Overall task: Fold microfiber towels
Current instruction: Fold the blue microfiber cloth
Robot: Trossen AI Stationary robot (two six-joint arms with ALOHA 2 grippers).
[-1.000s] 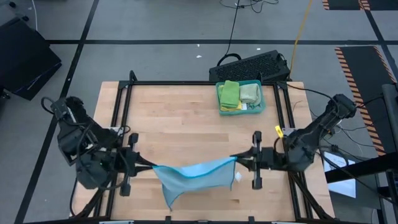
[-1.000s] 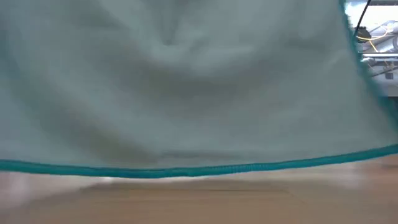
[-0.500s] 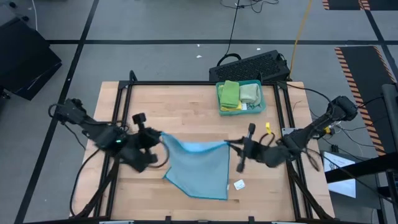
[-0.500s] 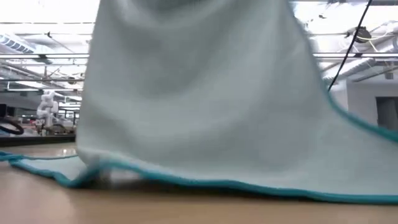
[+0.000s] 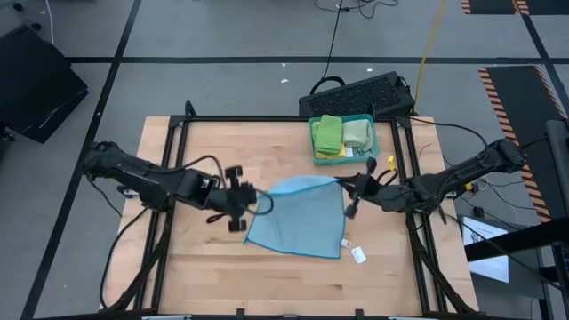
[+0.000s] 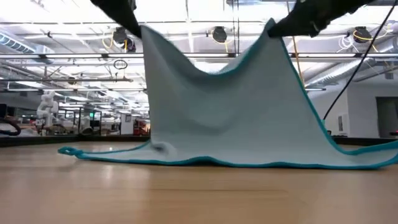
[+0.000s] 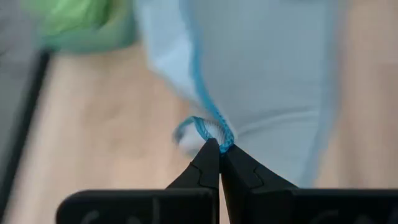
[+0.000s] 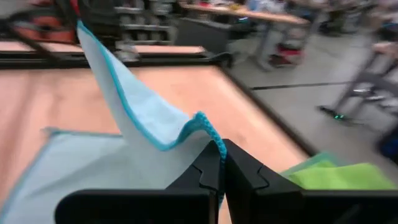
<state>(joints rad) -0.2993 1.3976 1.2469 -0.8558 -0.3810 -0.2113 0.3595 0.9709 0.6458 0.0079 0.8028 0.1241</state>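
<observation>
1. Light blue cloth [image 5: 298, 218] is our piece right now, a thin microfiber towel with a darker teal stitched edge, and we have it lifted by two corners above the middle of the wooden surface [image 5: 267, 151].

2. Our left gripper [image 5: 258, 203] is pressed together on the corner at its side, and in the left wrist view the fingertips [image 7: 211, 155] pinch a small curl of the stitched hem and nothing more.

3. Our right gripper [image 5: 348, 188] is pinched on the opposite corner, near the tray; the right wrist view shows the hem bunched just at the closed tips [image 8: 214, 158].

4. Between the two grips the top edge dips in the low view, and the lower half lies spread on the surface with its near edge trailing flat. So this cloth is limp and very light, with no stiffness of its own.

5. We judge it will hang wherever we leave slack, so the corners are the right places to hold: the stitched border gives the fingers something thicker to bite on.

6. A pinch this small could slip if we pull the two corners apart hard, so keeping the span only gently taut looks wise.

7. Microfiber tends to cling to wood, which should help the lower edge stay put while we lay the upper edge over it.

8. Behind the work, the teal tray [image 5: 372, 153] holds bright green [image 5: 328, 135] and pale green [image 5: 357, 133] towels, folded, near the far edge.
</observation>
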